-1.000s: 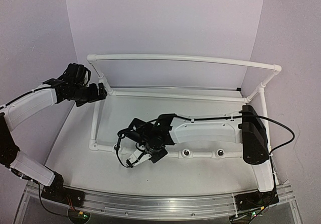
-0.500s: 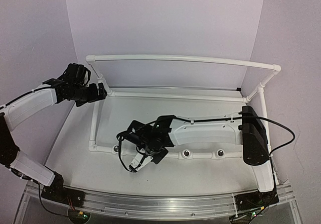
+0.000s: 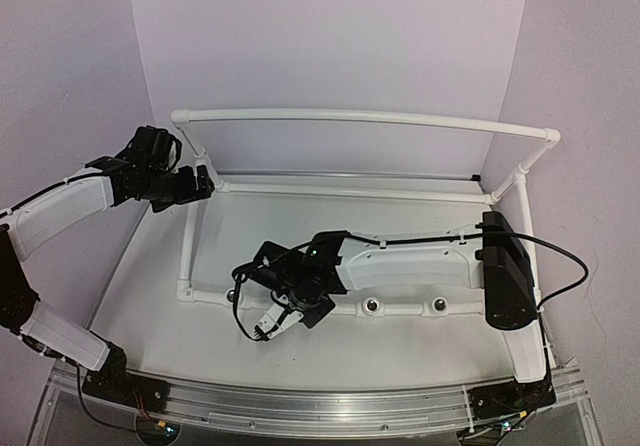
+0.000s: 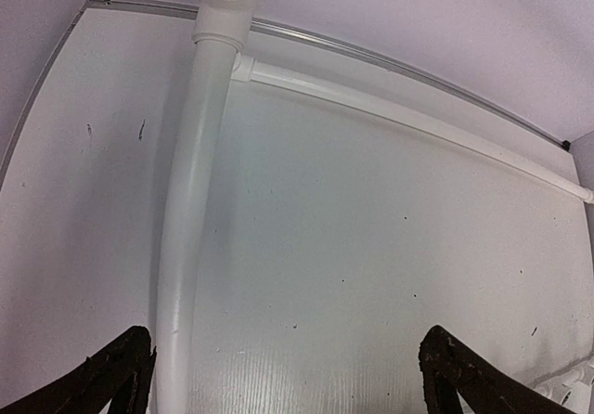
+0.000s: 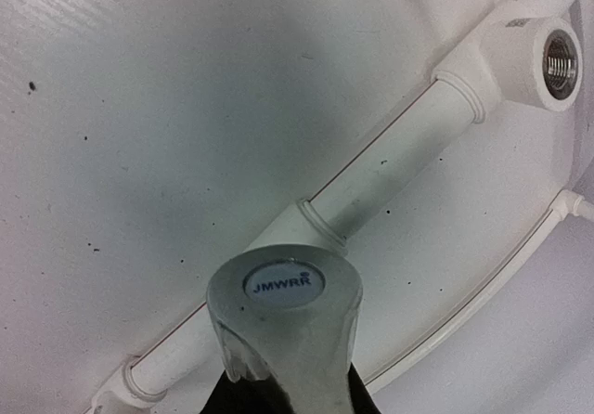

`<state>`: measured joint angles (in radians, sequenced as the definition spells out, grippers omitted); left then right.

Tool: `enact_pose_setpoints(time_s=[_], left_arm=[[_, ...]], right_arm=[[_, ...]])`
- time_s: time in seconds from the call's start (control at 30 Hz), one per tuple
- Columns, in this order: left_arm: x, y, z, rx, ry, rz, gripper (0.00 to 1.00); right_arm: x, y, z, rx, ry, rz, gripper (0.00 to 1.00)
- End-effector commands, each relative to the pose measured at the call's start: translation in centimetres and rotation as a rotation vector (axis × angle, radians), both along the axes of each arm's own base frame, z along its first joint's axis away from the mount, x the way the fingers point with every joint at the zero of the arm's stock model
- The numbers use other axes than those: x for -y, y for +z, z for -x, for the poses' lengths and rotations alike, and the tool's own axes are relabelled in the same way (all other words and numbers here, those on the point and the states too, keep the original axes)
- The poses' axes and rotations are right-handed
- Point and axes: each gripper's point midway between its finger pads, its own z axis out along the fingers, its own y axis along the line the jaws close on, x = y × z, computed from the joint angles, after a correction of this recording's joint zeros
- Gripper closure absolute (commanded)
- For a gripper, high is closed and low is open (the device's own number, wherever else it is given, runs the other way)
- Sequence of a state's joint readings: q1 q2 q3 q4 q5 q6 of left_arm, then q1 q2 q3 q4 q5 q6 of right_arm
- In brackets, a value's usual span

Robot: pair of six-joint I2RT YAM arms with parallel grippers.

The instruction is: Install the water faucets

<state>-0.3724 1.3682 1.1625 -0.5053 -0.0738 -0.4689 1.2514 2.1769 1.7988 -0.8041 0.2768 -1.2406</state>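
Right wrist view shows the right gripper [image 3: 282, 313] clenched on a water faucet [image 5: 283, 312], held still at the front pipe [image 5: 390, 168]; left gripper [image 4: 288, 391] stands released.

FREE: middle of the bench [image 3: 300, 224] inside the pipe frame [image 3: 360, 117]; strip along the near edge | BLOCKED: right arm [image 3: 410, 261] lying along the frame's near rail, right tool [image 3: 262, 326] clamped on a faucet [image 5: 283, 316] just before that rail | FAR-LEFT CORNER: left tool [image 3: 205, 183], jaws wide, by the frame's post | walls [image 3: 330, 46] close in left, far, right
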Motion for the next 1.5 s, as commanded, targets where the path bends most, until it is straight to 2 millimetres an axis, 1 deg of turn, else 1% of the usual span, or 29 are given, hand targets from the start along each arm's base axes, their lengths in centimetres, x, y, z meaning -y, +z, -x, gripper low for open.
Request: enact_pose_setpoints(time_s=[0.0, 0.17, 0.33, 0.4, 0.53, 0.67, 0.77, 0.97, 1.07, 1.2, 1.3, 1.47], left_arm=[[0.0, 1.9, 0.1, 0.056, -0.004, 0.01, 0.0], [-0.1, 2.0, 0.2, 0.06, 0.003, 0.016, 0.0], [-0.1, 2.2, 0.4, 0.061, 0.007, 0.023, 0.0], [-0.1, 2.3, 0.4, 0.062, 0.01, 0.023, 0.0], [-0.3, 2.3, 0.5, 0.064, 0.016, 0.022, 0.0], [-0.3, 2.3, 0.5, 0.063, 0.021, 0.023, 0.0], [-0.4, 2.2, 0.5, 0.061, 0.024, 0.024, 0.0], [-0.6, 2.3, 0.6, 0.063, 0.039, 0.021, 0.0], [-0.7, 2.3, 0.6, 0.063, 0.046, 0.021, 0.0], [-0.7, 2.3, 0.6, 0.059, 0.049, 0.023, 0.0], [-0.6, 2.2, 0.5, 0.058, 0.048, 0.026, 0.0], [-0.6, 2.3, 0.5, 0.059, 0.047, 0.03, 0.0]], right_arm=[[0.0, 0.1, 0.8, -0.062, -0.199, -0.105, 1.0], [-0.1, 0.9, 0.2, -0.108, -0.366, -0.235, 1.0], [0.3, 0.1, 0.1, -0.147, -0.509, -0.31, 1.0], [0.5, -0.1, 0.1, -0.157, -0.552, -0.341, 1.0], [0.7, 0.5, -0.4, -0.179, -0.613, -0.432, 1.0], [1.1, 0.7, -0.3, -0.197, -0.671, -0.499, 1.0], [0.9, 0.8, -0.1, -0.235, -0.727, -0.541, 1.0], [0.2, 1.1, 0.0, -0.282, -0.824, -0.592, 1.0], [0.3, 0.9, -0.3, -0.28, -0.884, -0.599, 1.0], [0.7, 0.1, 0.3, -0.313, -0.943, -0.561, 1.0], [0.8, 0.0, 0.6, -0.324, -0.953, -0.553, 0.97], [0.7, 0.2, 0.9, -0.342, -0.946, -0.553, 0.85]])
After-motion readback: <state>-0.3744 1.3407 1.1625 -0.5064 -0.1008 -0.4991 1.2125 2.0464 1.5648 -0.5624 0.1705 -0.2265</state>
